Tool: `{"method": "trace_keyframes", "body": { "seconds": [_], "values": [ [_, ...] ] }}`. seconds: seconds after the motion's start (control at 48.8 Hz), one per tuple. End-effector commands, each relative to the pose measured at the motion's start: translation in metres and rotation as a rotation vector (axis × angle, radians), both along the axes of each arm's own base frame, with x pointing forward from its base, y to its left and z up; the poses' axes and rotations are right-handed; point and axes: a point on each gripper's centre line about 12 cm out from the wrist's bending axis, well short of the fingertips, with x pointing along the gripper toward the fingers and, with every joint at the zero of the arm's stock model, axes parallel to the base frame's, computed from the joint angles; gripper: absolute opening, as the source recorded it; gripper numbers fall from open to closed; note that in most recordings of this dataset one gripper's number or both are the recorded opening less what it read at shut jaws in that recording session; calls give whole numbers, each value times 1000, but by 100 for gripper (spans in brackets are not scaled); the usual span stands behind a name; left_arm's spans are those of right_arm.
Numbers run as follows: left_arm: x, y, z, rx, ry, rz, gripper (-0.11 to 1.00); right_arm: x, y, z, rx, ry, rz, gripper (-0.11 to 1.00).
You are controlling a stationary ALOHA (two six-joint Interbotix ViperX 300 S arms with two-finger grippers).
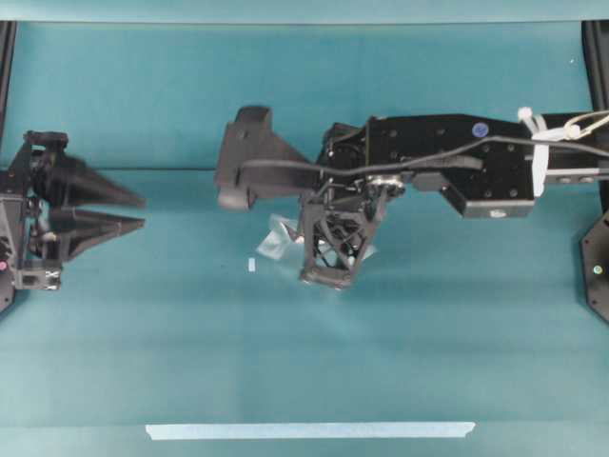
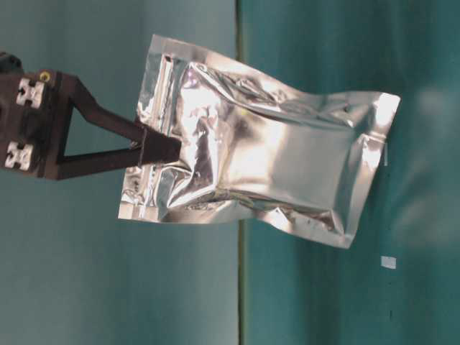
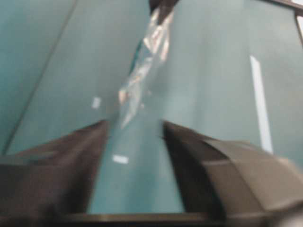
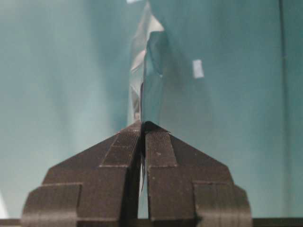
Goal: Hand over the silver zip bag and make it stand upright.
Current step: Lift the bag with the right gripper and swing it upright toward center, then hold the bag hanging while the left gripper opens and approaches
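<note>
Our right gripper (image 4: 143, 125), on an arm stretched across the teal bench (image 1: 428, 333) to its middle and pointing down, has its jaws clamped on the zip end of the shiny, crinkled silver foil zip bag (image 2: 259, 162), which hangs beneath it. Our left gripper (image 1: 143, 211) sits at the left edge, level, jaws parted and empty.

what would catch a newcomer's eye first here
The shiny silver zip bag, pinched at its zip end by the right gripper above the middle of the teal table. Next, the left gripper open at the left edge, away from the bag.
</note>
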Motion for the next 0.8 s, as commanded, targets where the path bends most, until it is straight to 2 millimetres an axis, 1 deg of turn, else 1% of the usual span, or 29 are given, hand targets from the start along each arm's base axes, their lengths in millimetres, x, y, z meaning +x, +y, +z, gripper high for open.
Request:
{"method": "trace_keyframes", "body": {
  "seconds": [0.0, 0.061, 0.123, 0.225, 0.471, 0.779],
  "values": [
    [3, 1, -3, -9, 26, 4, 73, 0, 4, 13, -27, -25, 69, 2],
    [5, 1, -6, -8, 46, 3, 89, 0, 6, 13, -35, -19, 105, 2],
    [6, 1, -10, 1, 63, 0, 97, -1, 7, 13, -43, -11, 133, 2],
    [9, 1, -16, 1, 91, 0, 93, -1, 7, 13, -53, -4, 163, 2],
    [13, 1, -26, -1, 129, 0, 96, 0, 9, 10, -79, 6, 237, 2],
    [13, 1, -27, -3, 134, 0, 96, 5, 11, 4, -93, 18, 303, 2]
  ]
}}
